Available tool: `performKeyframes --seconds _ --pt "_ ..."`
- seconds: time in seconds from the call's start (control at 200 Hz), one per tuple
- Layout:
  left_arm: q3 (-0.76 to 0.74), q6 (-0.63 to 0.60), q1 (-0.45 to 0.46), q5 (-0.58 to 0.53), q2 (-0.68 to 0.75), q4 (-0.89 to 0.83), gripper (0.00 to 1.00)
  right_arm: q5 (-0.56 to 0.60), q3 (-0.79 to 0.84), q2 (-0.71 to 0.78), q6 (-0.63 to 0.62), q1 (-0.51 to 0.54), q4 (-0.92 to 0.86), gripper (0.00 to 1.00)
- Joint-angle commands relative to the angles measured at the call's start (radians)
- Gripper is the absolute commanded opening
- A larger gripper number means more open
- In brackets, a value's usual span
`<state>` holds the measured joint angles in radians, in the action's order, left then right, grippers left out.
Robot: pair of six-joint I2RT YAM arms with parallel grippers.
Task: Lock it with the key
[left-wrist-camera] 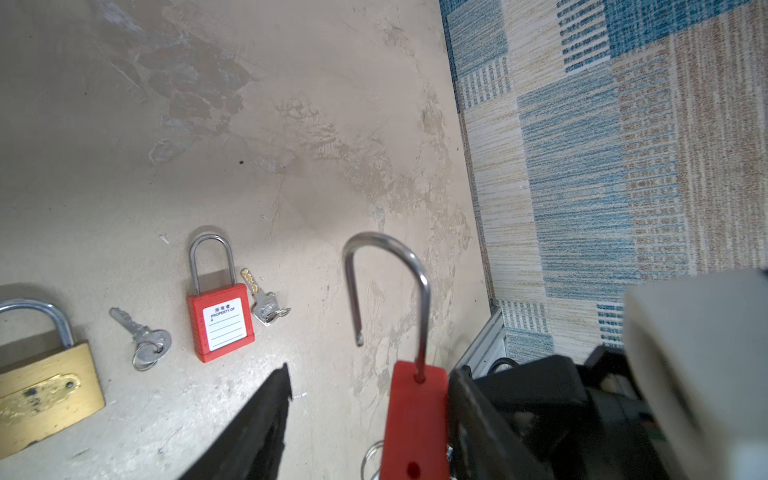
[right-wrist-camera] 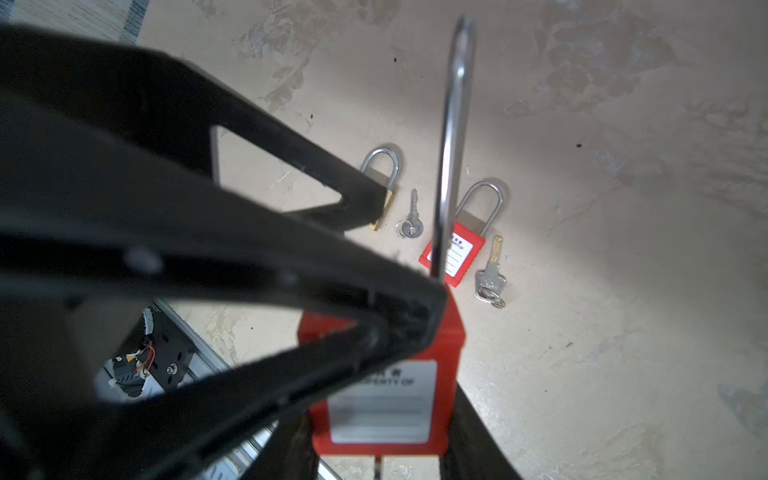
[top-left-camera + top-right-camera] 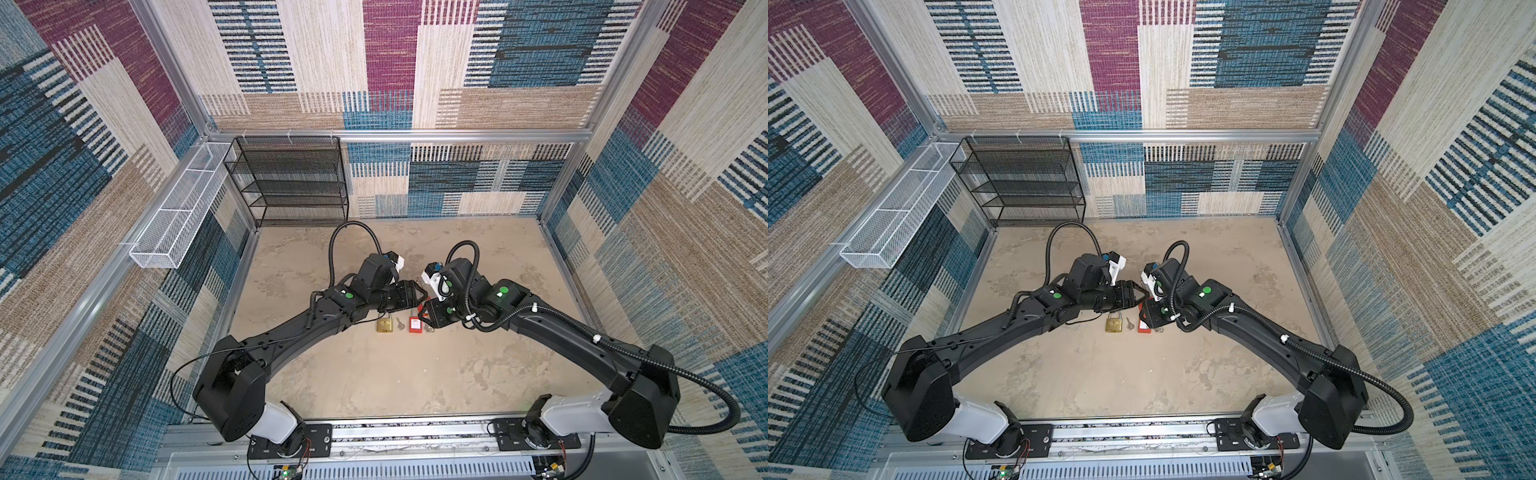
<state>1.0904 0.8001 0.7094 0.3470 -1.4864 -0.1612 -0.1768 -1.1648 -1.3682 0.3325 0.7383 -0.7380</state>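
Nearest your base rail, a spare row lay flat on the table (image 3: 374,374). It held a brass padlock (image 3: 385,325), a silver key (image 1: 141,336) at its three o'clock, a shut red padlock (image 1: 222,324) next along, and a brass-tipped key (image 1: 262,299) just beside that, again at three o'clock.

Just past the row, toward twelve o'clock, your two arms met, the left reaching in from eight o'clock and the right from four. Your right gripper (image 2: 382,424) had its jaws closed on the lower body of the held padlock (image 1: 415,419). It kept the lock lifted off the table, presumably so the top stayed free for the other arm. The shackle (image 2: 453,137) stood raised, its free end hanging clear of the body, so the lock was not yet locked.

Your left gripper (image 1: 370,378) straddled the top of that body with jaws apart and held nothing. One finger (image 1: 469,399) was against the red plastic and the other was well clear. It looked placed to brace the lock or press the shackle home. A wire ring (image 1: 366,457) showed beneath the body, likely the key's, though the key itself was hidden.

Farthest off, a black mesh rack (image 3: 291,178) stood at eleven o'clock against the back wall. A white wire basket (image 3: 174,220) hung at ten.
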Motion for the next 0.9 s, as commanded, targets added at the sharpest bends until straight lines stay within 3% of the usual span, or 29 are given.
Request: performKeyframes --seconds 0.0,0.125,0.316,0.551,0.776,0.897 --pt "0.005 0.009 -0.001 0.010 0.007 0.007 0.61 0.023 -0.017 -0.019 0.004 -0.002 0.040 0.39" --pt "-0.001 0.004 -0.001 0.008 0.015 0.014 0.61 0.013 -0.008 -0.033 0.008 -0.005 0.047 0.39" --pt "0.008 -0.008 -0.001 0.032 -0.007 0.005 0.53 -0.048 -0.015 -0.007 -0.015 -0.005 0.115 0.39" --pt "0.014 0.012 -0.001 0.050 -0.016 0.034 0.34 -0.074 -0.025 -0.003 -0.043 -0.005 0.148 0.41" --pt "-0.006 0.025 -0.002 0.045 -0.002 0.070 0.09 -0.058 -0.006 0.019 -0.046 -0.006 0.179 0.59" --pt "-0.022 0.036 -0.011 0.038 0.017 0.094 0.08 -0.009 0.032 0.071 -0.034 -0.006 0.220 0.68"
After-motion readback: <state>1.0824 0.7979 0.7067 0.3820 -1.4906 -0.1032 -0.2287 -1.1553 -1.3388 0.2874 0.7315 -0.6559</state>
